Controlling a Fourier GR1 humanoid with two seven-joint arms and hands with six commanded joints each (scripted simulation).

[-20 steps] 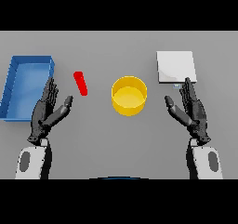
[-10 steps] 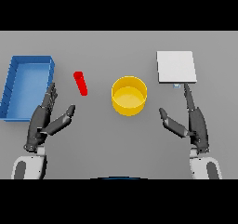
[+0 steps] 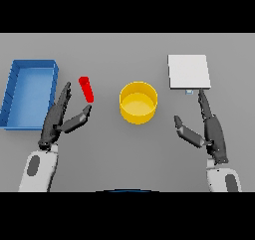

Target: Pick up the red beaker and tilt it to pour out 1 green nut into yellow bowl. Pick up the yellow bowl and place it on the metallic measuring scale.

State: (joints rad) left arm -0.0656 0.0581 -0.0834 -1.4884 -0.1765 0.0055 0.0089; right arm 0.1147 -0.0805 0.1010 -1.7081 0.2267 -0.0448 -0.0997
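The red beaker (image 3: 86,89) stands on the grey table, left of centre. My left hand (image 3: 56,120) is just below and left of it, open, fingers straight toward the beaker and thumb (image 3: 78,120) spread under it, not touching. The yellow bowl (image 3: 138,102) stands at the centre; I see no nut in it. The metallic measuring scale (image 3: 188,71) is a flat light square at the back right. My right hand (image 3: 213,129) is open below the scale, fingertips close to its front edge, thumb pointing toward the bowl.
A blue tray (image 3: 29,92) with raised walls sits at the far left, right beside my left hand.
Both hands have turned edge-on with thumbs spread inward. The left hand has crept toward the beaker, and the right hand has drawn slightly back. Beaker and bowl have not moved.
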